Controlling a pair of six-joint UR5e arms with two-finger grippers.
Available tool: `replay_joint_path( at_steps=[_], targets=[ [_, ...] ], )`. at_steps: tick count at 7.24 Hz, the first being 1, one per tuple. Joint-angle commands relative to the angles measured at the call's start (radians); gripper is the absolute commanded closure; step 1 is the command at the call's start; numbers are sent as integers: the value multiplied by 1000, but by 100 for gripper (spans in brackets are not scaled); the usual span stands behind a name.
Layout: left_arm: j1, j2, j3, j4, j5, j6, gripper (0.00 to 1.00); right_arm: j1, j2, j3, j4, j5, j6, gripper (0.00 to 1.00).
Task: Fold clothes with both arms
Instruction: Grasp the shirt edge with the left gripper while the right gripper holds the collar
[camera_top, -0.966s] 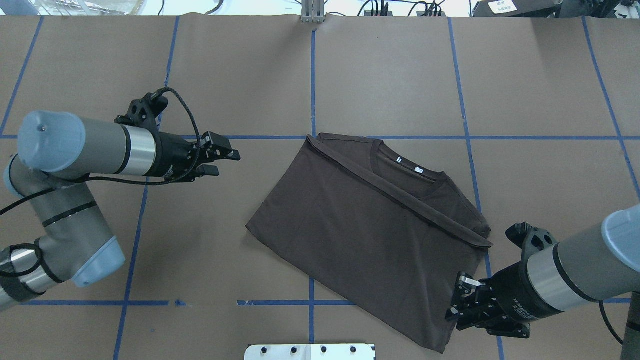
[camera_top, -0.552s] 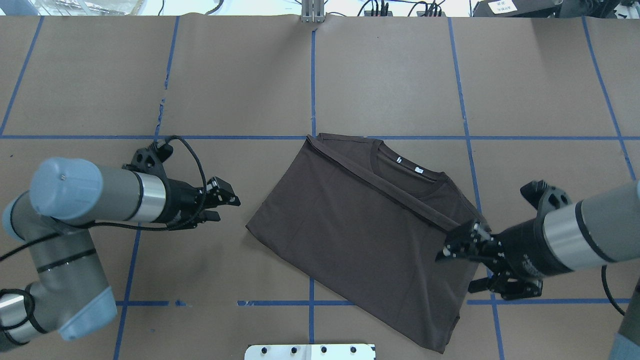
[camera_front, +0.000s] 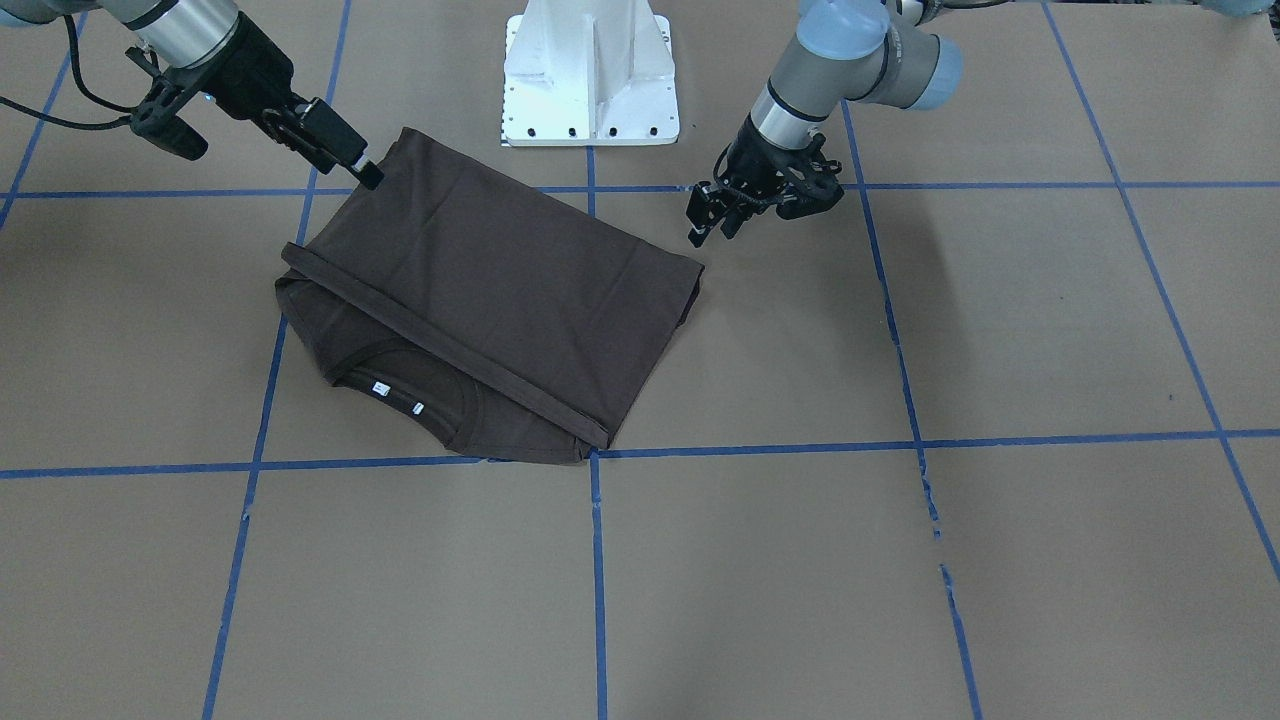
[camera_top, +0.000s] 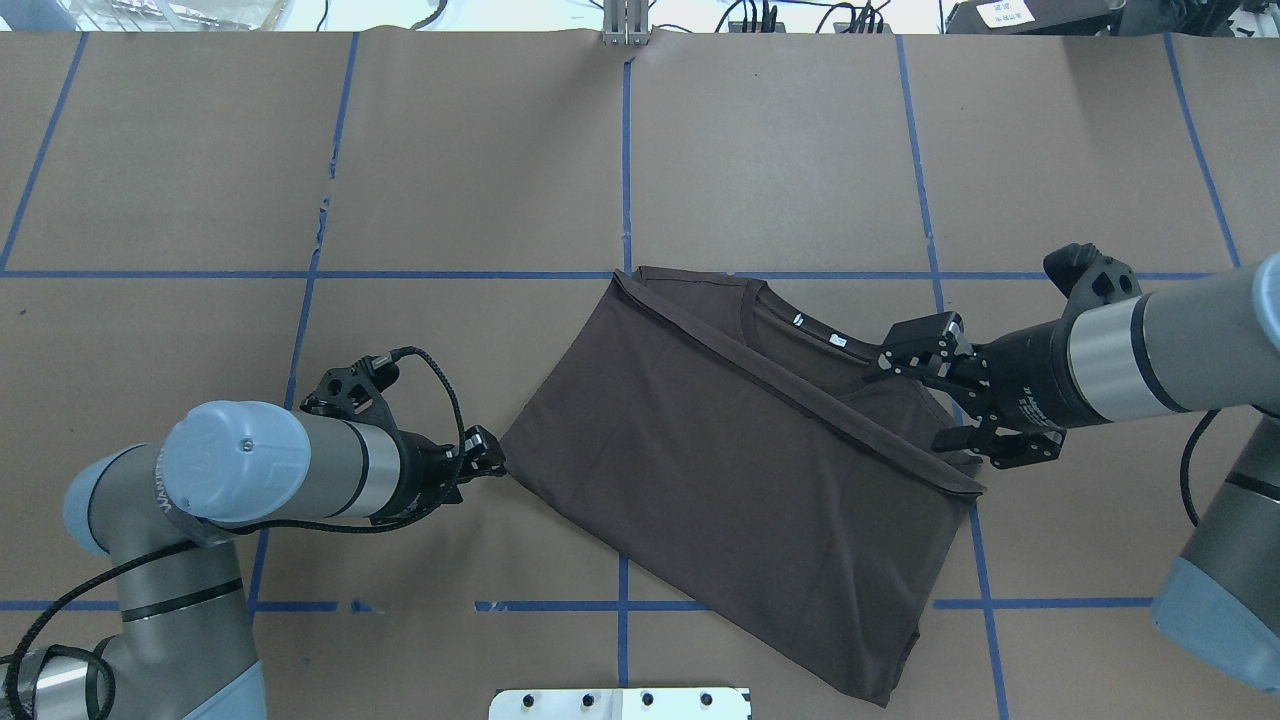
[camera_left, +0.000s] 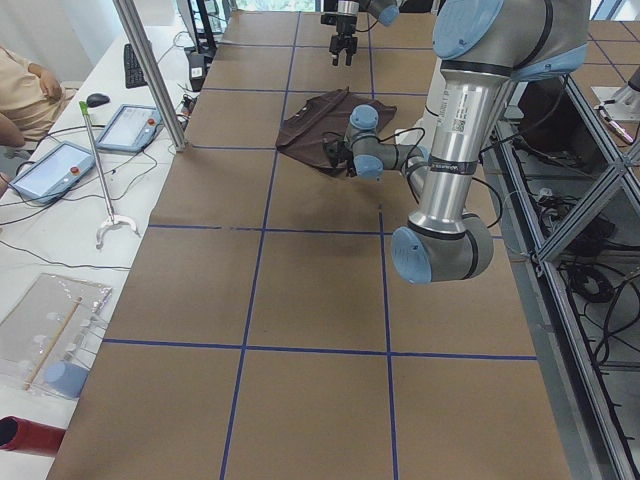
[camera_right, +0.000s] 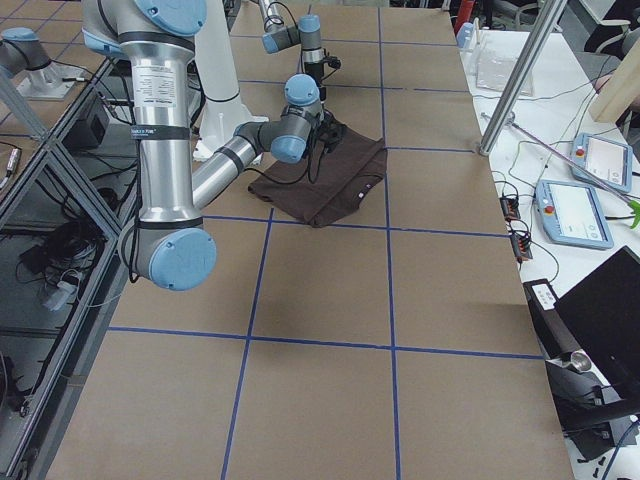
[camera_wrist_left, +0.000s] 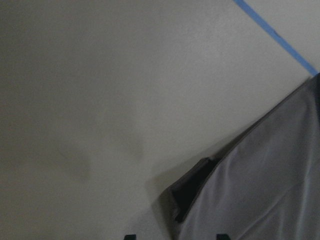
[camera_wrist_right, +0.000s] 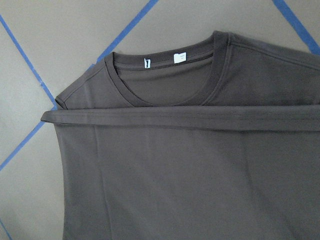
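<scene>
While the dark brown T-shirt lies folded and flat on the brown paper surface, set at a slant to the blue tape lines, a gripper sits at each of its two ends. Seen from overhead, the shirt is just right of the middle, with its ribbed collar and white neck tags on the far side. The hem band of the folded-over body crosses just below that collar. The left gripper is at the shirt's left corner. The left wrist camera shows its two fingertips apart at the bottom edge of the picture, so the gripper is open, and the dark corner of cloth lies in the gap just ahead of them. It does not touch the fabric. The right gripper is over the shirt's right end, beside the collar, its jaws spread wide and holding nothing. The right wrist camera looks down on the neckline and the fold. The white pedestal base stands on the near side of the shirt.
</scene>
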Motion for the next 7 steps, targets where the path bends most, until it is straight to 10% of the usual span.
replay_joint_path(
  at_steps=[1, 7],
  targets=[
    [7, -40, 6, 57, 8, 1, 40, 6, 16, -10, -2, -14, -7, 0],
    [5, -53, 20, 60, 17, 6, 59, 14, 19, -13, -3, -15, -7, 0]
  ],
)
